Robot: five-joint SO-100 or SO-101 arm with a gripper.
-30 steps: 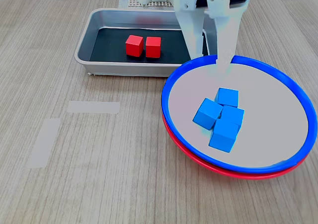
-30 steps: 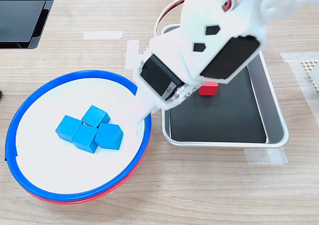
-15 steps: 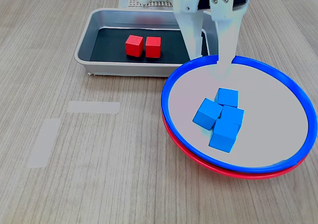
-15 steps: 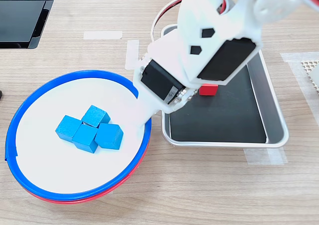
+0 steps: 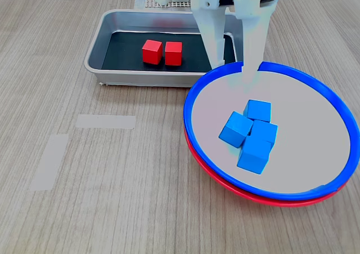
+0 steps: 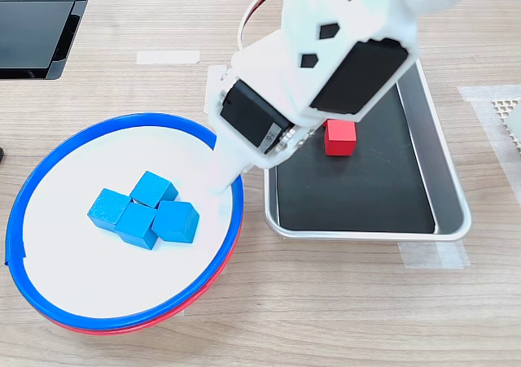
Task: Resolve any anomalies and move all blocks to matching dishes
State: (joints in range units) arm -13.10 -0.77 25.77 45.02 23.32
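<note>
I've swung the gripper (image 5: 232, 74) toward nine o'clock in the first exterior view. The blue-rimmed dish (image 6: 49, 168) has slid slightly toward nine o'clock in the second exterior view, and my arm has uncovered more of one red block (image 6: 339, 137).

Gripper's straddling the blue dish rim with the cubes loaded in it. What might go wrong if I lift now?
The blue-rimmed dish sits nested on the red-rimmed dish, so the two may drag together. The four blue blocks lie loose and could slide out if it tilts. The gripper works close to the tray, which it could bump.
</note>
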